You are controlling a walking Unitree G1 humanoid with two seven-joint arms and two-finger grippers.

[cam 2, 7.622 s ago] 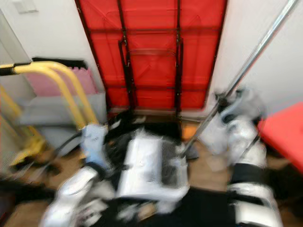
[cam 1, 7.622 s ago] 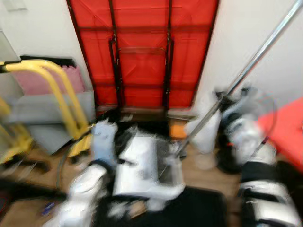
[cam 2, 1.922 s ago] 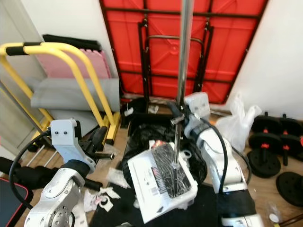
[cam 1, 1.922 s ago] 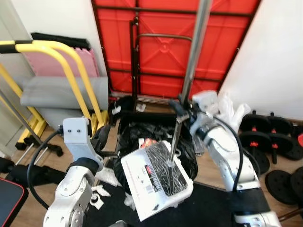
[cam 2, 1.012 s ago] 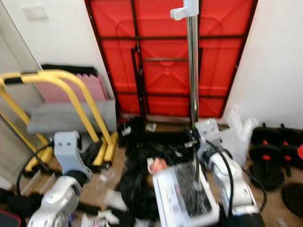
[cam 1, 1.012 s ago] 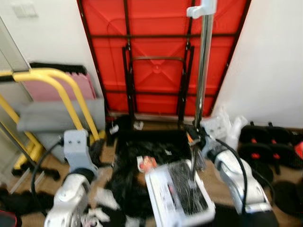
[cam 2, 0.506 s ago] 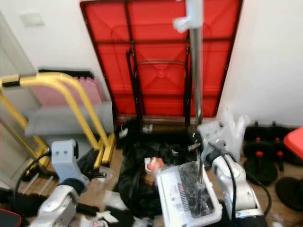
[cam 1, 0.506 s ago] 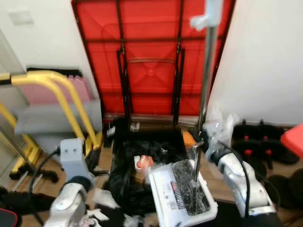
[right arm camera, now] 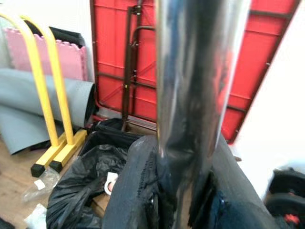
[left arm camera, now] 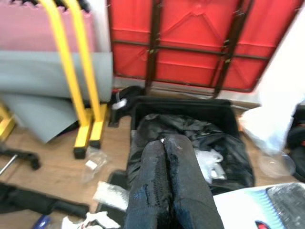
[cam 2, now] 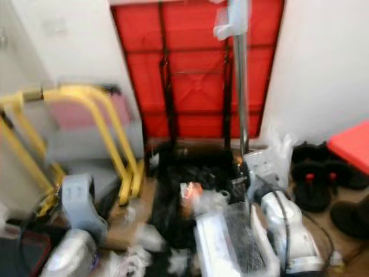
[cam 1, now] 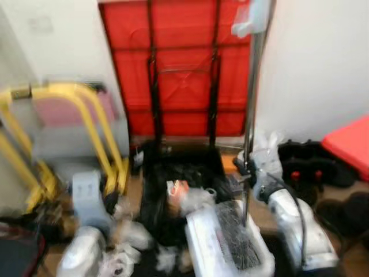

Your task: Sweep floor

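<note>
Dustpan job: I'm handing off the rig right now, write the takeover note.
Right pincer: shut on the metal pole, held upright, with the white dustpan at its foot.
Left pincer: shut, empty, hanging low over the floor.
Black bin bag lies open in front of the red folded table.
Left to do: paper scraps lie on the floor by the left arm.

text: none legible | labels: none legible | views blurred
</note>
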